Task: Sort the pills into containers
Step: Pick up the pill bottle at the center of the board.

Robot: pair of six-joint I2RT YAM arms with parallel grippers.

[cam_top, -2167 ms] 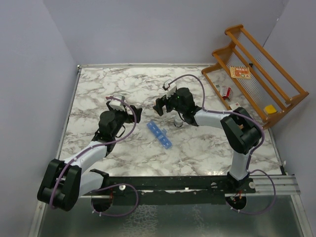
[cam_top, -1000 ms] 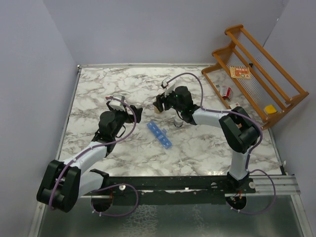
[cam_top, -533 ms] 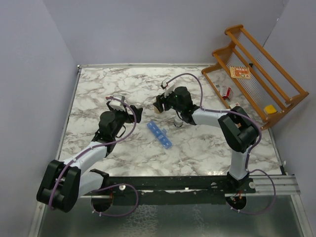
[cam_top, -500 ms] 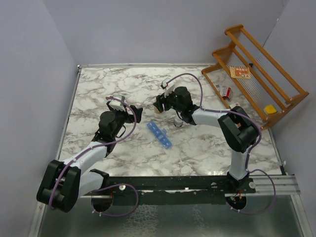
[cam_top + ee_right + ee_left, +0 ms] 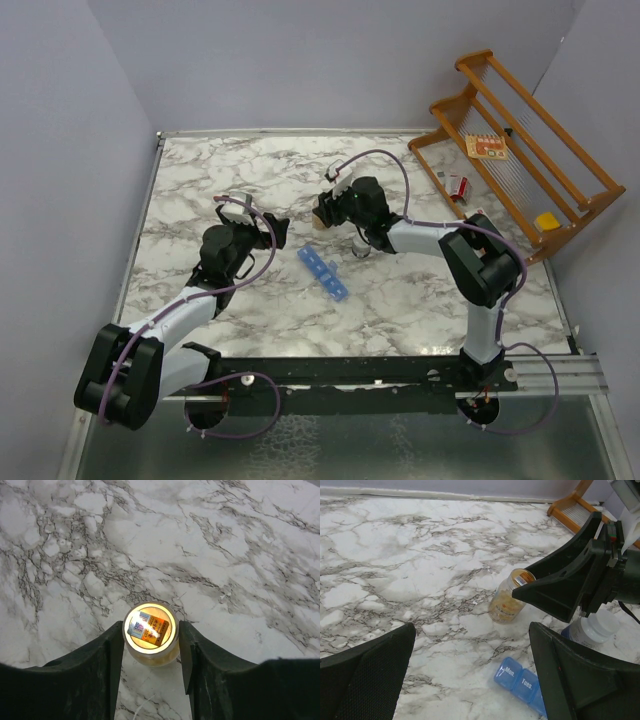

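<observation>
Amber bottle (image 5: 150,656): light, rigid, slick; take it below the rim. Right claw (image 5: 150,628) hugs its sides, clamp unclear. Left claw (image 5: 472,642) apart.

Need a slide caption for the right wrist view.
Right fingers straddle an upright amber bottle on the marble table, seen from above.

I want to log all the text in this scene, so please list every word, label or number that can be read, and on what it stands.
"Mon." on one lid of the blue containers.
"Tues." on the next lid.
Label on the amber bottle: too blurred to read.
Card on the wooden rack: too small to read.
</observation>
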